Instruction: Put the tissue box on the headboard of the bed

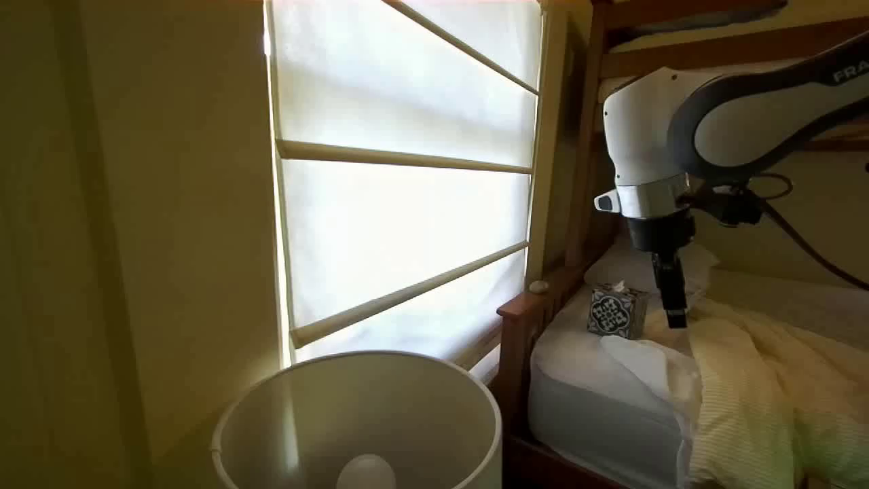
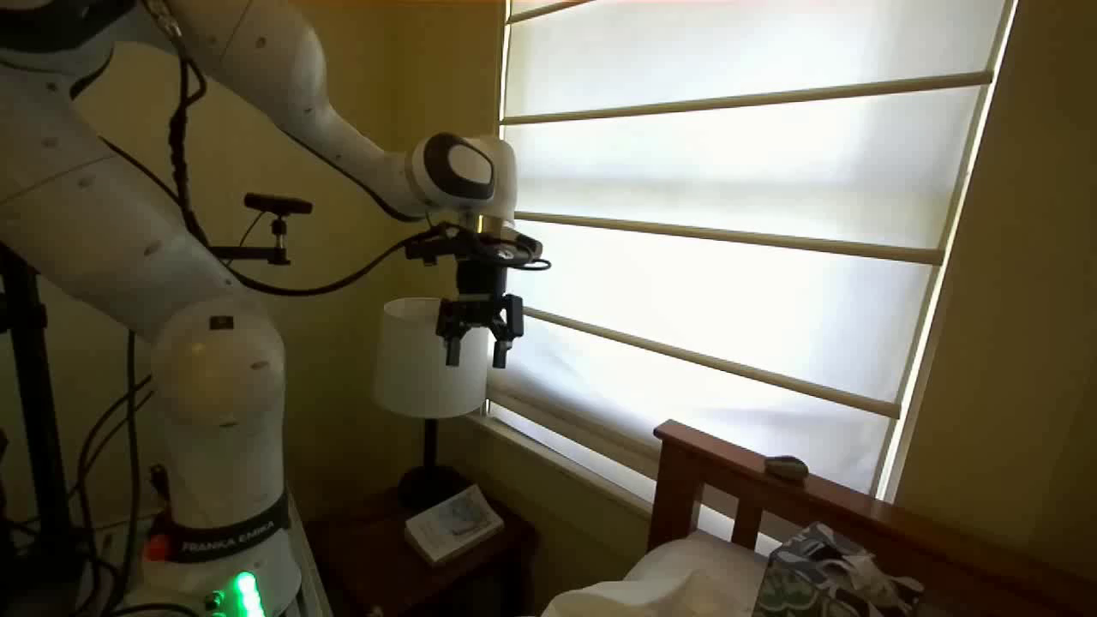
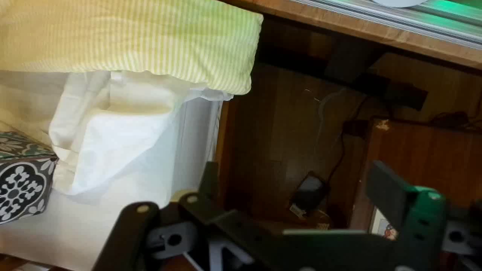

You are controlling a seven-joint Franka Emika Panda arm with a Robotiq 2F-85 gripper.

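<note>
The cube-shaped tissue box with a black, white and grey tile pattern stands upright on the white mattress of the wooden bunk bed, near the brown wooden headboard but not on it. The black two-fingered gripper hangs well apart from the box, its fingers spread with nothing between them; in the wrist view the box shows only at the edge.

The box is probably thin card: light, stiff at the corners, softer mid-wall, so a hard squeeze could dent it. The printed faces may be slightly slippery. Two opposite side walls look the best place to take hold, below the top and clear of the pale tissue tuft. The headboard's top edge is narrow, so the box should go down centred and level, beside the small, rounded, stone-like object resting there, or it could tip off
</note>
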